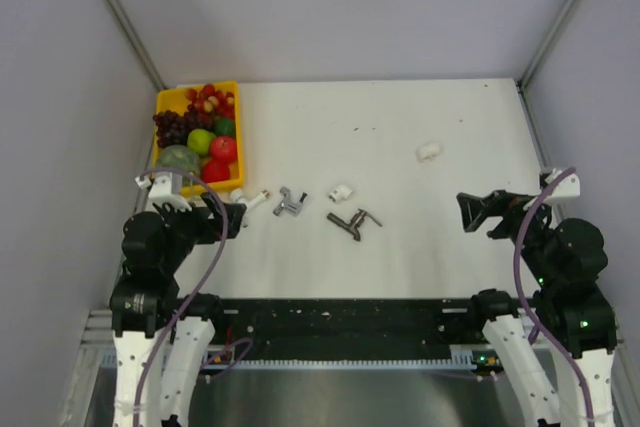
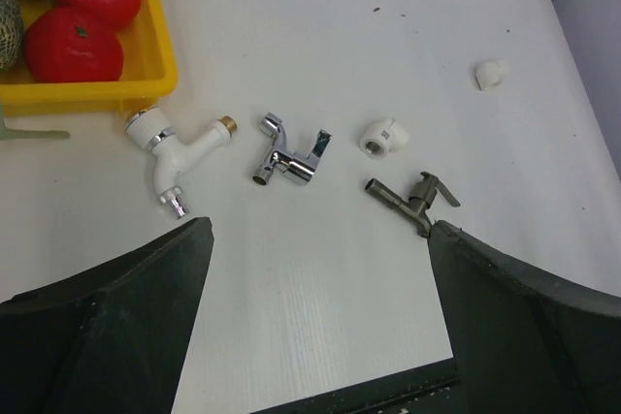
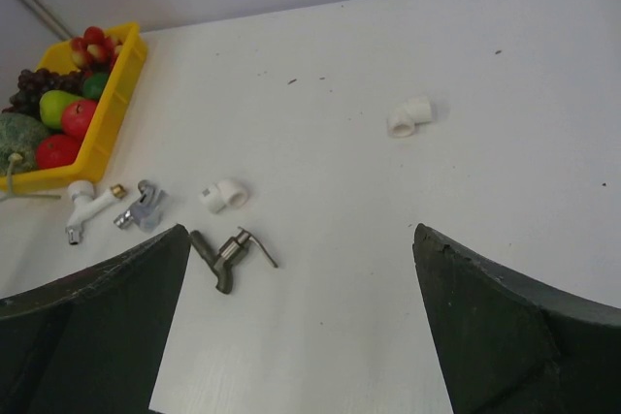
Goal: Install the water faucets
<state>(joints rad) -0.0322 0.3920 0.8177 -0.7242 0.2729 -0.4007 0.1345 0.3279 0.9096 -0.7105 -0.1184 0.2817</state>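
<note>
Ahead of the left fingers (image 2: 116, 327), three taps lie in a row on the counter (image 2: 320, 278). The first tap (image 2: 179, 154) is leftmost, just beside the tray (image 2: 97, 89) holding fruit (image 2: 73, 46). Then comes the middle tap (image 2: 289, 152), and the lever tap (image 2: 412, 198) is rightmost, farthest from those fingers. A fitting (image 2: 382, 136) sits between the last two, slightly farther off. The far fitting (image 3: 410, 115) lies well ahead of the right fingers (image 3: 87, 327).

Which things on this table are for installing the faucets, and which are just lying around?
For the job: white faucet, silvery faucet, dark grey lever faucet, white fitting beside them, white fitting farther off.
Just lying about: yellow tray, toy fruit in it.
</note>
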